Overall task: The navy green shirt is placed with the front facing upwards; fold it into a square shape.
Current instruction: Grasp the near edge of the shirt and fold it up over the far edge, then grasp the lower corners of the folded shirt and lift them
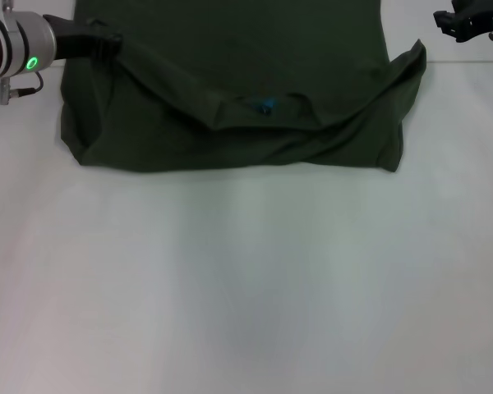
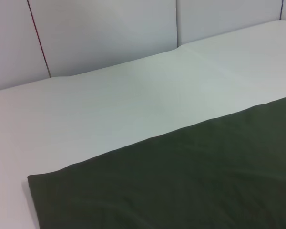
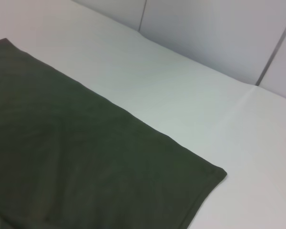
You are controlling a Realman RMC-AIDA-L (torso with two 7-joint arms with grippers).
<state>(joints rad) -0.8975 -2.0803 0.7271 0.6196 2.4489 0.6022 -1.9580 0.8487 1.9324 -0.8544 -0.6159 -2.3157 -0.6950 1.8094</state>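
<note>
The white table (image 1: 246, 295) lies bare and matte in front of the robot, and beyond that open stretch lies the navy green shirt (image 1: 230, 74), a dark olive, soft cotton piece reaching off the far edge of the head view. Its near edge is a doubled fold, rounded and loose rather than creased, with a slack diagonal ridge running across it. A small blue mark on the neck label (image 1: 267, 105) shows in the middle of that fold, which suggests the collar end has been brought over onto the body.

The left gripper (image 1: 107, 41) sits at the fold's left shoulder, its dark tip touching a raised tuck of fabric; the fingers themselves are too dark to separate, so it cannot be told whether they are clamped. The right gripper (image 1: 468, 23) hangs beyond the shirt's right corner, apart from the cloth, and its fingers cannot be made out either.

The wrist views show the far hem lying flat and smooth, with square corners.

By judgement, the lengthwise fold is in hand. The next move calls for evening the sagging right side of the fold, then flattening the ridge toward a square.
</note>
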